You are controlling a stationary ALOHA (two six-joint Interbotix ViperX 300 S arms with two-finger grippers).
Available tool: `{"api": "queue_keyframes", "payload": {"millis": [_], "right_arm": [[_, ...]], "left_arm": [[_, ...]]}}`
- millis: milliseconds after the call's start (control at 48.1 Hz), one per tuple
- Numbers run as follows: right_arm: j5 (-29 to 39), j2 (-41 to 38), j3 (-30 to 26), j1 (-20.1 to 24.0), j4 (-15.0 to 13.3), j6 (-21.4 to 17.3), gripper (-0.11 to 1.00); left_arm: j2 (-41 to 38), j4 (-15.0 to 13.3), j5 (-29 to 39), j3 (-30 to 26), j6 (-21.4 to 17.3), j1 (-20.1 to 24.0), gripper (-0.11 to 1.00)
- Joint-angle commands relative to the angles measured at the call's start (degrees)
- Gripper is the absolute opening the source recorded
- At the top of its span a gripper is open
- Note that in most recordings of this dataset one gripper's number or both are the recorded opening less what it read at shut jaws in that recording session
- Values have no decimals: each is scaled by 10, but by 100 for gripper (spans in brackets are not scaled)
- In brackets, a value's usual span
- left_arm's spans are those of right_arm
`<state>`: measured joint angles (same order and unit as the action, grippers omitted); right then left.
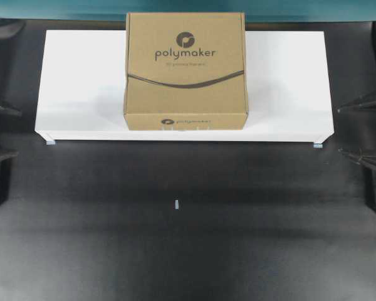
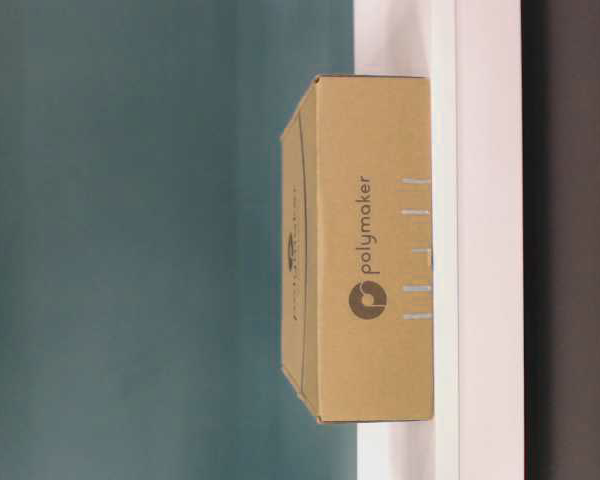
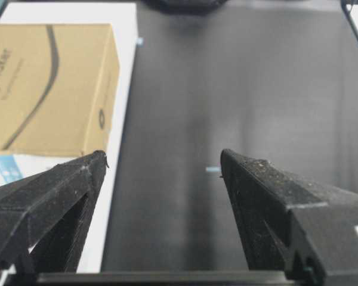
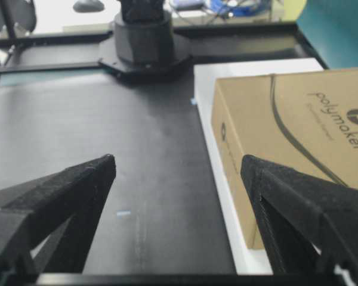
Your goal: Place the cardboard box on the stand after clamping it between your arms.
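Your box [image 1: 185, 69] sits flat on the white stand [image 1: 288, 81]; your left gripper [image 1: 1, 132] and right gripper [image 1: 363, 130] both gape wide, gripping nothing.

Lab: black test table [image 1: 175, 251], teal backdrop [image 2: 130, 240].
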<state>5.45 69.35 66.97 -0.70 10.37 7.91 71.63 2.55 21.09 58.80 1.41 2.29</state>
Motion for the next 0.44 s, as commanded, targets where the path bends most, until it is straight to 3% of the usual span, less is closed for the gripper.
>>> {"api": "queue_keyframes", "payload": {"millis": [0, 416], "right_arm": [[-6, -3, 2, 4, -1, -1, 82], [-16, -3, 14, 4, -11, 1, 82]], "left_arm": [[-3, 1, -3, -4, 1, -1, 75], [0, 1, -3, -4, 2, -1, 75]]}}
